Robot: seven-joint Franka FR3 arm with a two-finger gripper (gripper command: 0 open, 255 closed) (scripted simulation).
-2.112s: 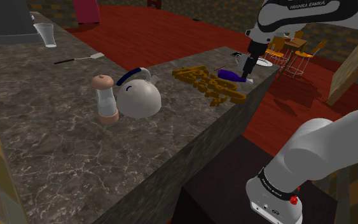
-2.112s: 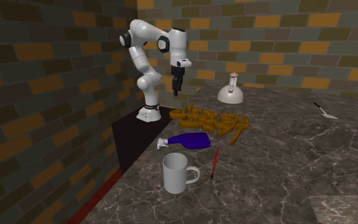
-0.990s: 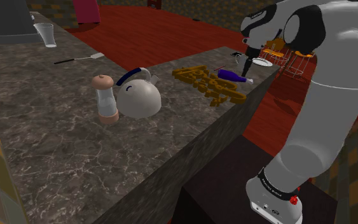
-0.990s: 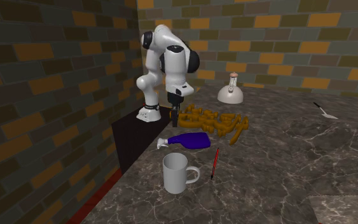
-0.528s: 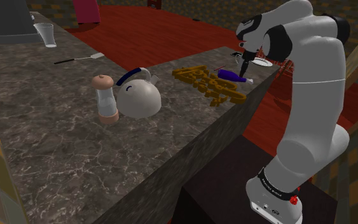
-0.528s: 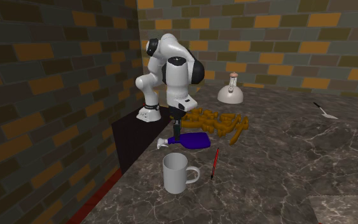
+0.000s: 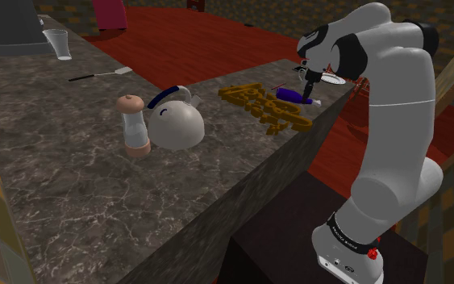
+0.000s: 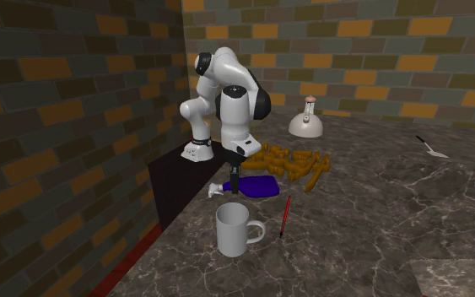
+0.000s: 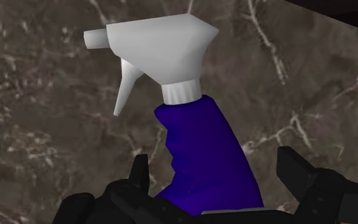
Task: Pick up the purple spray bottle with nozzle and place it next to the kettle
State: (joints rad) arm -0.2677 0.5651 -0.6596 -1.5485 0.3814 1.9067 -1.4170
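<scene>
The purple spray bottle (image 9: 203, 149) with a white trigger nozzle (image 9: 158, 48) lies on its side near the marble counter's end, beyond an orange rack. My gripper (image 9: 215, 167) is down over it, open. One black finger (image 9: 139, 173) stands on each side of the bottle's purple neck, with a small gap on both sides. In the shoulder view the gripper (image 7: 306, 90) hangs at the bottle (image 7: 289, 96). In the second exterior view the gripper (image 8: 234, 184) covers the bottle (image 8: 259, 186) just behind the nozzle. The grey kettle (image 7: 177, 123) with a blue handle stands mid-counter.
A pepper grinder (image 7: 135, 125) touches the kettle's side. The orange rack (image 7: 265, 106) lies between kettle and bottle. A white mug (image 8: 234, 228) and a red pen (image 8: 284, 217) sit close to the bottle. A spatula (image 7: 96, 75) and a glass (image 7: 58, 44) are farther off. The counter edge (image 7: 314, 129) is near.
The arm has folded and lowered the gripper from above the counter's end down onto the bottle. The fingers now straddle its neck. The bottle has not moved.
</scene>
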